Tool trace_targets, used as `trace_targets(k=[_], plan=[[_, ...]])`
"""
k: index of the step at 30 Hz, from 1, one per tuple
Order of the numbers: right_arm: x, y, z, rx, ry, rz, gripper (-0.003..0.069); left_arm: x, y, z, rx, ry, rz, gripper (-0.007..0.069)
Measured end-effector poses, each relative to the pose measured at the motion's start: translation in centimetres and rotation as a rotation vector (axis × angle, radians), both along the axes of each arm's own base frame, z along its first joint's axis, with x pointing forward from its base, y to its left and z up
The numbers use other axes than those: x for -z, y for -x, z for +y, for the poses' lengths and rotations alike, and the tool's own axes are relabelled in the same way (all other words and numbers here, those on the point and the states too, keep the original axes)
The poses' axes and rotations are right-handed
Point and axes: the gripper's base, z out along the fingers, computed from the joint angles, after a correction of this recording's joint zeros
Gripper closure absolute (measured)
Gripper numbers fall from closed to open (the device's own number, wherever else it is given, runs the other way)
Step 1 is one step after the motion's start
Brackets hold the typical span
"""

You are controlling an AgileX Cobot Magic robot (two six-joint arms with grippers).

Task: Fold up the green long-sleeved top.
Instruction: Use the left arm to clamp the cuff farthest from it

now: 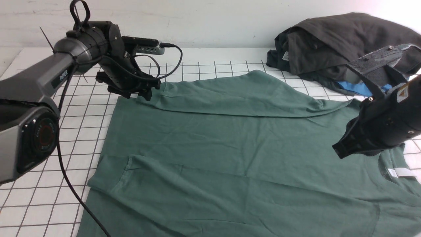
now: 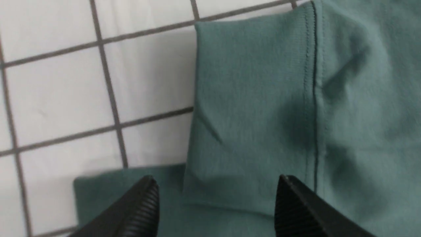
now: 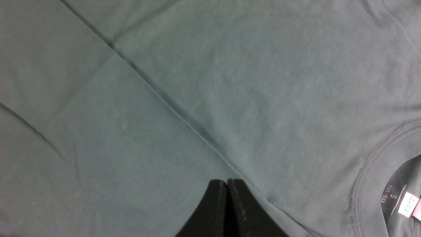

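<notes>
The green long-sleeved top (image 1: 230, 158) lies spread on the gridded table (image 1: 49, 197). The left wrist view shows the left gripper (image 2: 217, 180) spread wide over the sleeve cuff (image 2: 250, 98). The right gripper (image 3: 227, 181), fingers pressed together, is near the collar (image 3: 371, 184) (size print legible there alone).

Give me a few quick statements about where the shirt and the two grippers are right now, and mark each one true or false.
1. The left gripper is open above the sleeve cuff. True.
2. The right gripper is holding the collar. False: it is shut on nothing, over the shirt's body beside the collar.
3. A dark grey garment lies at the far right of the table. True.
4. The green top is bunched in a heap. False: it lies spread out, with one sleeve folded across it.
</notes>
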Motion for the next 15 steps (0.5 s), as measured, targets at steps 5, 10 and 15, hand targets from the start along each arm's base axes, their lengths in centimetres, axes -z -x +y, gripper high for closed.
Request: trace_targets(k=[5, 10, 15], plan=[[0.51, -0.36, 0.13, 0.001, 0.002, 0.012, 0.0673, 1.45, -1.21, -0.23, -0.031, 0.031, -0.032, 0.0188], [0.84, -0.61, 0.24, 0.002, 0.001, 0.021, 0.0673, 1.41, -1.27, -0.34, -0.035, 0.054, -0.037, 0.0253], [0.97, -0.72, 0.28, 0.003, 0.001, 0.023, 0.0673, 1.36, -1.44, -0.59, -0.037, 0.086, -0.040, 0.0389]])
